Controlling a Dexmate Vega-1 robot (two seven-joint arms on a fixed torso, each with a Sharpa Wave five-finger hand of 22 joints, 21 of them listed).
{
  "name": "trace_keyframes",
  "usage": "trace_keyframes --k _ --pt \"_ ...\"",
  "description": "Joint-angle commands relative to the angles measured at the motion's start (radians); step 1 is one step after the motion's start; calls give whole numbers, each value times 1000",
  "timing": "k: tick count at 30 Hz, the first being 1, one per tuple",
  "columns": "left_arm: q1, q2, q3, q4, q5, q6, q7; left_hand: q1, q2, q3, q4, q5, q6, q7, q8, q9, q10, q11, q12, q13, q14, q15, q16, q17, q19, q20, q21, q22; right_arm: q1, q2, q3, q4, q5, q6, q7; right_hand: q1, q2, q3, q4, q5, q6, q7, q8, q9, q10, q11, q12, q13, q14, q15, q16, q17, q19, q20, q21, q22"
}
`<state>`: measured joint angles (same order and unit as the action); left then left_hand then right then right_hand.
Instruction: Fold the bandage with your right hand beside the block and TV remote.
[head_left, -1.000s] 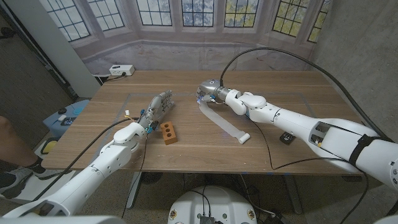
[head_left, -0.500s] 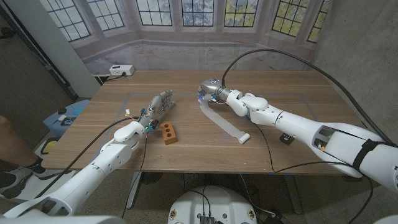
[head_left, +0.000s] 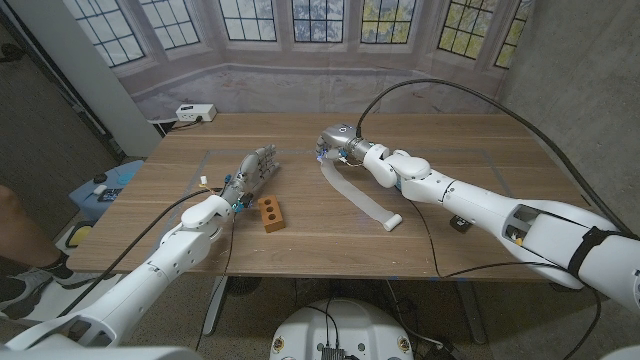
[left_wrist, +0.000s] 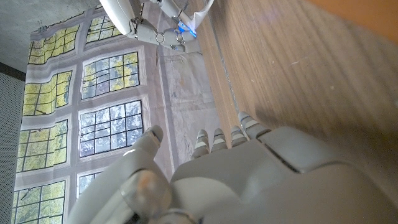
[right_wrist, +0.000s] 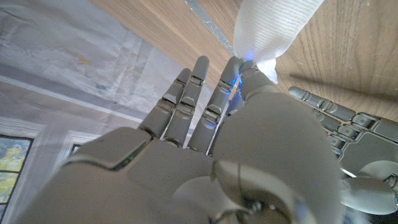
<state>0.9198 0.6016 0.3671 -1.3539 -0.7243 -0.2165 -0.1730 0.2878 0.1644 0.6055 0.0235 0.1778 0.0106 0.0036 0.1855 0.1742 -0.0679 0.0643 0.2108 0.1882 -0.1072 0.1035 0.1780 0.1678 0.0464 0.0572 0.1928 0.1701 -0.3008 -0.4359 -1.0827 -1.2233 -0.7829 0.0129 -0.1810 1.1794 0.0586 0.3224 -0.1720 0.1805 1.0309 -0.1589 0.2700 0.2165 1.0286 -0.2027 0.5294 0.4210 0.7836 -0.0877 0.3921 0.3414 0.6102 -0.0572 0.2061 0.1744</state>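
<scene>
My left hand (head_left: 252, 174) waits above the bench (head_left: 500, 150) holding nothing, fingers stretched forward together, out of the way. Just to its right sits the orange block (head_left: 271, 212). Further right, my right hand (head_left: 336, 141) pinches the far end of the white bandage (head_left: 357, 196), lifted slightly so I can carry it over for the fold. From that hand the strip trails back toward me, its rolled end (head_left: 392, 221) on the wood. A small dark object (head_left: 460, 222) lies beyond.
</scene>
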Motion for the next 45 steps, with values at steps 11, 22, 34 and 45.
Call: trace_keyframes --k 11,22,34,45 --pt "5 1 -13 18 -19 -21 -23 -6 -1 8 -3 -3 9 0 0 6 6 0 -1 3 5 1 -1 2 -1 13 3 6 -6 12 10 -18 -9 -15 -28 24 -1 -2 2 -1 13 0 -4 2 8 -1 11 8 17 -153 -3 8 10 -92 4 3" --pt "-13 -3 -5 37 -20 -17 -46 -6 -1 9 -3 -3 10 -1 0 6 6 -2 -2 3 5 3 -1 2 -1 13 3 6 -39 -20 30 -88 -20 -46 -20 27 -2 -3 3 -1 14 -2 -5 2 8 -1 11 9 22 -153 -4 11 10 -92 4 3" --pt "-33 -13 2 65 -19 -22 -71 -7 -1 9 -4 -3 10 -2 0 6 7 -3 -2 3 6 2 -1 2 -1 13 3 6 -80 -47 55 -161 -40 -94 -9 30 -2 -4 5 -1 14 -5 -6 3 8 -2 9 7 24 -153 -7 15 10 -92 4 3" --pt "-41 -13 6 71 -18 -20 -83 -6 -1 10 -5 -3 10 -3 0 6 9 -2 -1 3 6 3 -1 1 -2 14 3 6 -121 -73 80 -224 -52 -127 -5 33 -2 -5 5 -1 14 -3 -8 3 7 -1 10 8 25 -153 -10 18 10 -91 4 3"
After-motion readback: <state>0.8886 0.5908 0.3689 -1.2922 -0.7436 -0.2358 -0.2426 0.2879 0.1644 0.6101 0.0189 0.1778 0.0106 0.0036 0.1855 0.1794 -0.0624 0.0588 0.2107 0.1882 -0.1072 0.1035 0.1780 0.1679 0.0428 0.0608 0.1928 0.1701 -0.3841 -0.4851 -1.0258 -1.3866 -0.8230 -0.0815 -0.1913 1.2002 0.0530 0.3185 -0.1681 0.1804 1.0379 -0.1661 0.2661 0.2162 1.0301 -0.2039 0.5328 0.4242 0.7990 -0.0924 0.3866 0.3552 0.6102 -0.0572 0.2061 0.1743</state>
